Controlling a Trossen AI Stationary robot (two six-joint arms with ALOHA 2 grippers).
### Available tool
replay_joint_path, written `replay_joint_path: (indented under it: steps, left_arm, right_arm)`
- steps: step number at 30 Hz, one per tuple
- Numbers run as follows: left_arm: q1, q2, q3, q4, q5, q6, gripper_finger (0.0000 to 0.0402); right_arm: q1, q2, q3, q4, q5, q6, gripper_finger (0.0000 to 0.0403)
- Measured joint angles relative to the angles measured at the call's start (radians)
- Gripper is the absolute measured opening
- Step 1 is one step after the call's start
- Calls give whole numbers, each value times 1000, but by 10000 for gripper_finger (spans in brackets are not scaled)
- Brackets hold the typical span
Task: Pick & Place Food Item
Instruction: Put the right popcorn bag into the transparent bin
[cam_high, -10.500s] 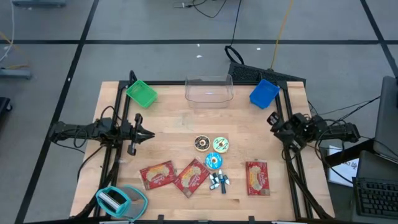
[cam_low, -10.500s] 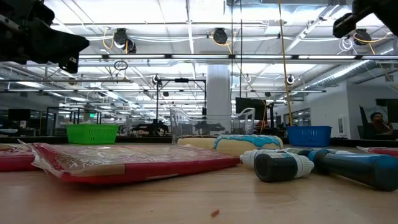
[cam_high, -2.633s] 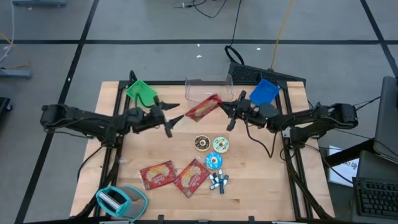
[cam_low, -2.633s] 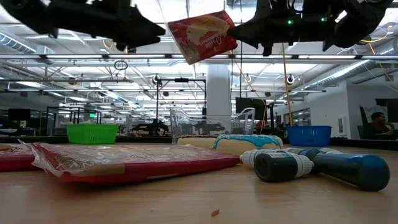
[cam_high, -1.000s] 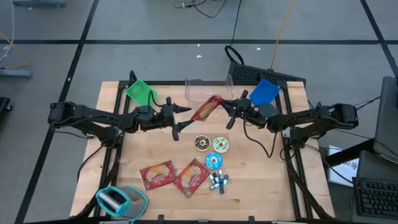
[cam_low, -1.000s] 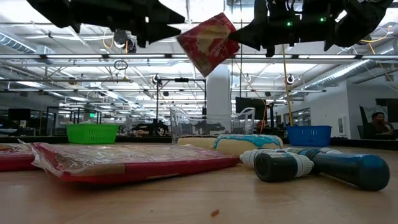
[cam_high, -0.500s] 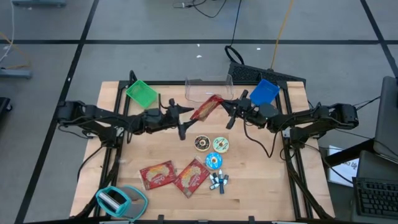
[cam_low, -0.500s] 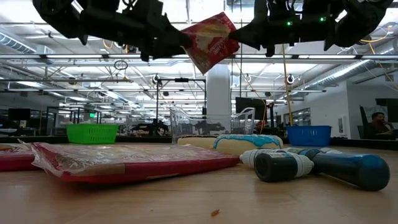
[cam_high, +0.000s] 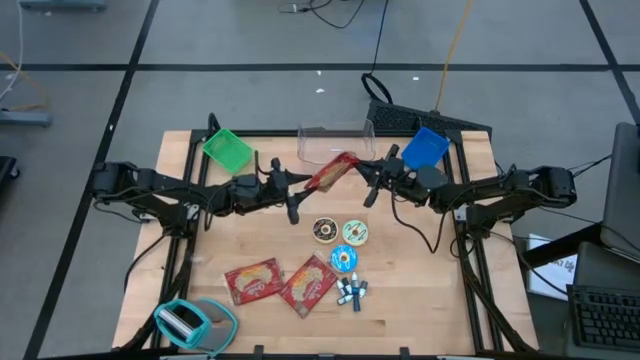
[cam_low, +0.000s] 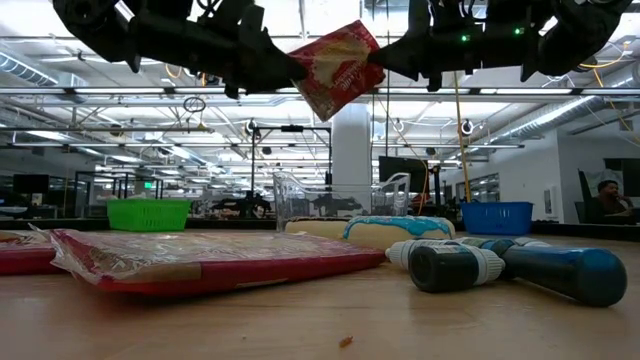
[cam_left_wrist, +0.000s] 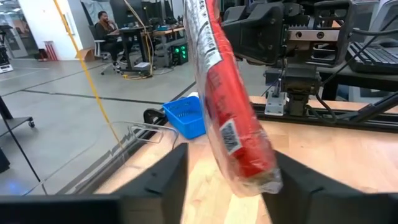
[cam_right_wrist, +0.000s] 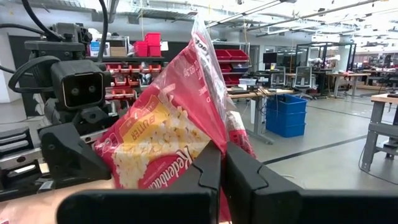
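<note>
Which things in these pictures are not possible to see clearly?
- Left gripper contact: high view too small; in the left wrist view the bag sits between the fingers, touching unclear.
- Bag's brand name: right wrist view, right gripper covers it.

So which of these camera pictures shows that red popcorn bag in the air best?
The right wrist view: the popcorn bag faces it, printed front showing. The left wrist view sees it edge-on, the low view from below, the high view small.
</note>
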Motion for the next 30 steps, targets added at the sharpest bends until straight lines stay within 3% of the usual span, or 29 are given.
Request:
replay_joint_path:
  steps: [9,15,21,26,30]
  left_arm:
    - [1,-8,0,20,24,56,16]
    - [19,-48,-1,23,31,38,35]
    - [84,-104,3,-28,37,-16,12]
    - [192,-112,133,-261,98,-117,22]
    - [264,-56,281,-475,175,-127,14]
  right_arm:
    - [0,0,0,-28,1,0,4]
    - [-1,-1,1,-97,-35,48,39]
    - [0,-57,0,-185,-55,100,131]
    - [0,-136,0,-272,-56,139,197]
    - [0,-180,0,-346,-54,158,223]
